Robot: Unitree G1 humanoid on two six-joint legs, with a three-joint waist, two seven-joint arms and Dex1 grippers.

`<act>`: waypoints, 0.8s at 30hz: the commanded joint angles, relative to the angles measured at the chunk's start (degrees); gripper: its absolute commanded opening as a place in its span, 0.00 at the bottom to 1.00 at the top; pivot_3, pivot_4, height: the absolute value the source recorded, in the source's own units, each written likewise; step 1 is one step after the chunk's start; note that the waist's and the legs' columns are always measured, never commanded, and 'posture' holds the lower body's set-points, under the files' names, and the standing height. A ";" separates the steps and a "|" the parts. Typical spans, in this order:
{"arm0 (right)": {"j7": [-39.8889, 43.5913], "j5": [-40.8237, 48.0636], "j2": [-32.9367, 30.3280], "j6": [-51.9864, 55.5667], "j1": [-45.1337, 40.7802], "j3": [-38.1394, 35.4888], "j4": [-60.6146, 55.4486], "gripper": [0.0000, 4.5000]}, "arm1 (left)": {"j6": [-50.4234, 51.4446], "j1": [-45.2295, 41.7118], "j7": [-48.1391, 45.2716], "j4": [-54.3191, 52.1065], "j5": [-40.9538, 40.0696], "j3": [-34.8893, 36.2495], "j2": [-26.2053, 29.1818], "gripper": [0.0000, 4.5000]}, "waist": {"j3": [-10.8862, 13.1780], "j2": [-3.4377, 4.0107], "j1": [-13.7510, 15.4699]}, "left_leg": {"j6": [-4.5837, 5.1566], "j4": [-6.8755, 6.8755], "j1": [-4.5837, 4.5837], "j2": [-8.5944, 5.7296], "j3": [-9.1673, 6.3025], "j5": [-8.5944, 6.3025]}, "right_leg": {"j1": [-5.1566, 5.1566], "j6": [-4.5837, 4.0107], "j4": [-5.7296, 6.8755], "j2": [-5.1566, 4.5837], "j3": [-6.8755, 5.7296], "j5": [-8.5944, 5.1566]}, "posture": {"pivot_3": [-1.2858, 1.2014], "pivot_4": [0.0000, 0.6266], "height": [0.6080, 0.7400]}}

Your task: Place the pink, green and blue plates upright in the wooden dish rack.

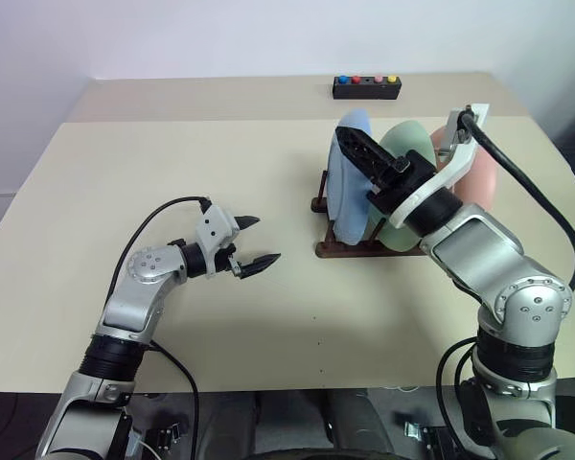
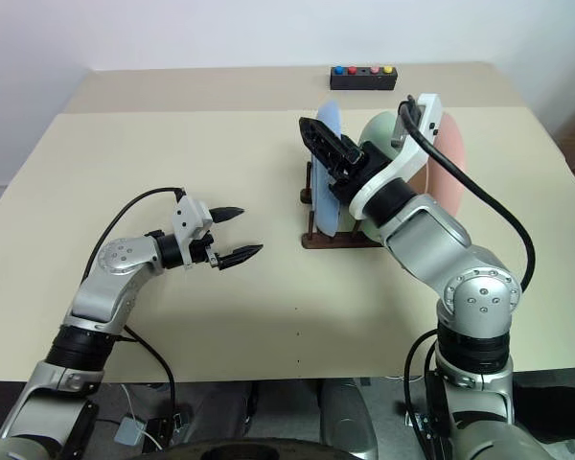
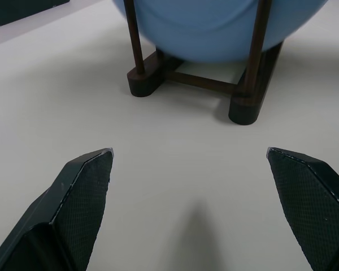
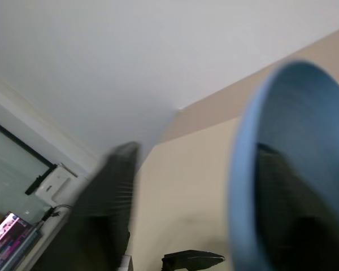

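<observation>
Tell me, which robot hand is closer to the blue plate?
The right. The right gripper is up at the rim of the blue plate, one finger on each side, jaws apart. The left gripper waits open over the table, well away from the wooden dish rack.

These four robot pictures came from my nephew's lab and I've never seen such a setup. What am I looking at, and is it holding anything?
It is a two-armed humanoid robot at a beige table. Two pictures come from cameras in its head, looking down over its arms. The other two come from cameras on its wrists, looking along the black fingers.

On the table stands a wooden dish rack with three plates upright in it: the blue plate, the green plate and the pink plate. A black box with coloured buttons sits at the far edge.

The left gripper hovers open and empty over the table. The right gripper is at the top of the blue plate with its fingers apart, one on each side of the rim, so it does not seem to grip it.
</observation>
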 commanded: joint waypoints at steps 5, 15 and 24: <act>3.44 -1.29 -3.85 -0.04 -0.19 -0.83 -3.56 0.77 | -0.47 -0.04 0.01 -1.25 -0.52 0.82 0.05 1.00 | 0.01 0.02 0.09 | 0.00 -0.01 0.00 0.00 0.00 0.00 | 0.00 0.00 -0.02 0.00 0.00 0.00 | 0.52 0.24 1.00; 4.29 0.20 -10.89 0.77 1.99 -2.73 -3.90 0.77 | -0.29 -0.27 0.01 -0.81 -0.46 0.65 -0.24 1.00 | 0.01 0.02 0.15 | 0.01 -0.03 -0.01 0.01 0.00 0.00 | 0.02 0.00 -0.08 -0.01 0.00 0.00 | 0.52 0.24 1.00; 6.74 -2.64 -14.88 1.97 3.67 -2.57 -4.89 0.77 | -0.24 -0.52 0.03 -0.69 -0.28 0.30 -0.80 1.00 | 0.01 0.02 0.19 | 0.01 -0.03 -0.02 0.02 0.02 -0.01 | 0.04 0.00 -0.12 0.00 0.00 0.00 | 0.52 0.24 1.00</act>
